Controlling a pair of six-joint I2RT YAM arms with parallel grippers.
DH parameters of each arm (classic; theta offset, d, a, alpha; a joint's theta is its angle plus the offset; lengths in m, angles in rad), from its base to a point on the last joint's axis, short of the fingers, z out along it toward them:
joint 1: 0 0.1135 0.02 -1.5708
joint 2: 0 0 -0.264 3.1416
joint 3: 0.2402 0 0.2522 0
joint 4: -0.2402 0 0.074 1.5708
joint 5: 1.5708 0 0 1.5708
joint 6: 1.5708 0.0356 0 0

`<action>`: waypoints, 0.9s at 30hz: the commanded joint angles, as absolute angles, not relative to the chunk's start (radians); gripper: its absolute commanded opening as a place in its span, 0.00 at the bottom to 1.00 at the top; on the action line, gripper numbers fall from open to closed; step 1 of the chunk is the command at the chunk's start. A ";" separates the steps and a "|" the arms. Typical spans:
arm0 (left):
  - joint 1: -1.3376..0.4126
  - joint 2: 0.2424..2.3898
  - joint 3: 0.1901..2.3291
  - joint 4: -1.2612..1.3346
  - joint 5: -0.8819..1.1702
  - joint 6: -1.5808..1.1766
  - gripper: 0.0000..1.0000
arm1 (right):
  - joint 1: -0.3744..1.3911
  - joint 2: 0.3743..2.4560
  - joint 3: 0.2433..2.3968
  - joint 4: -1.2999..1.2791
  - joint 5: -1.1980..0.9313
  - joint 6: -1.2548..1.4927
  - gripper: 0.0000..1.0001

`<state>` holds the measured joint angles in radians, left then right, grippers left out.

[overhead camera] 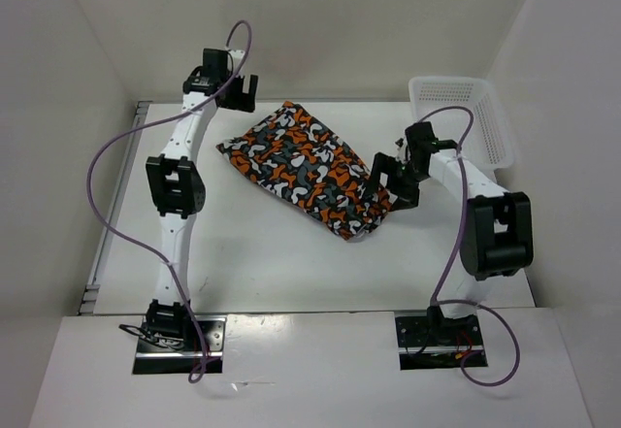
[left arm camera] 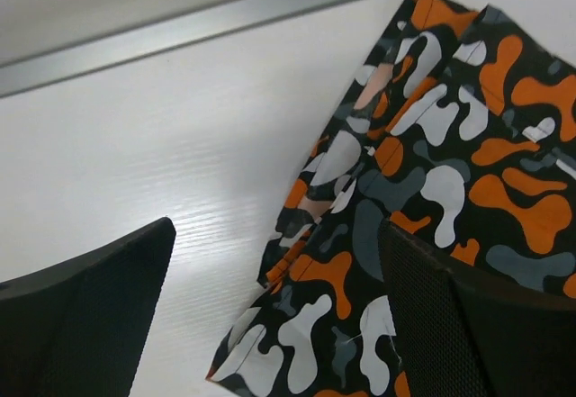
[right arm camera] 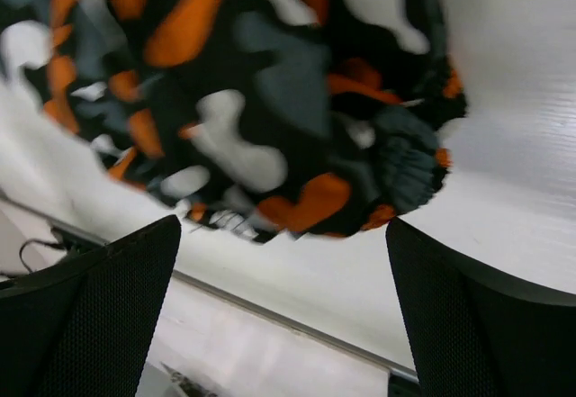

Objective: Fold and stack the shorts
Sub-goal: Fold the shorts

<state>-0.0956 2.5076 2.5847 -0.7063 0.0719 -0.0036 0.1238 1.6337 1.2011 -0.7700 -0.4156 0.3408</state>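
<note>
Right tool (overhead camera: pixel 391 183): jaws spread wide, gripping nothing, poised at the right end of the cloth.
Shorts (overhead camera: pixel 306 171): lying flat, a slanted oblong mid-worktop (overhead camera: pixel 262 263).
Left tool (overhead camera: pixel 242 94): jaws wide apart, empty, above the cloth's far left corner.
Basket (overhead camera: pixel 493 125): white mesh, far right.

The shorts (overhead camera: pixel 308 169), camouflage-printed in orange, black, grey and white, lie folded diagonally on the table
</note>
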 commanded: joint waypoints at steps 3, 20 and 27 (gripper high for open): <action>-0.135 2.579 2.579 -0.738 0.084 0.000 1.00 | 0.114 1.713 1.207 -0.761 -0.314 0.442 1.00; -0.166 2.658 2.442 -0.747 0.126 0.000 0.60 | 0.135 2.046 1.335 -0.529 -0.331 0.583 0.66; -0.156 2.573 2.248 -0.712 0.146 0.000 0.15 | 0.135 2.014 1.339 -0.529 -0.311 0.500 0.00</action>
<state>-0.1539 2.5988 2.3665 -0.6548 0.1036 -0.0048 0.1268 2.0254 1.3373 -0.5854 -0.3820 0.5545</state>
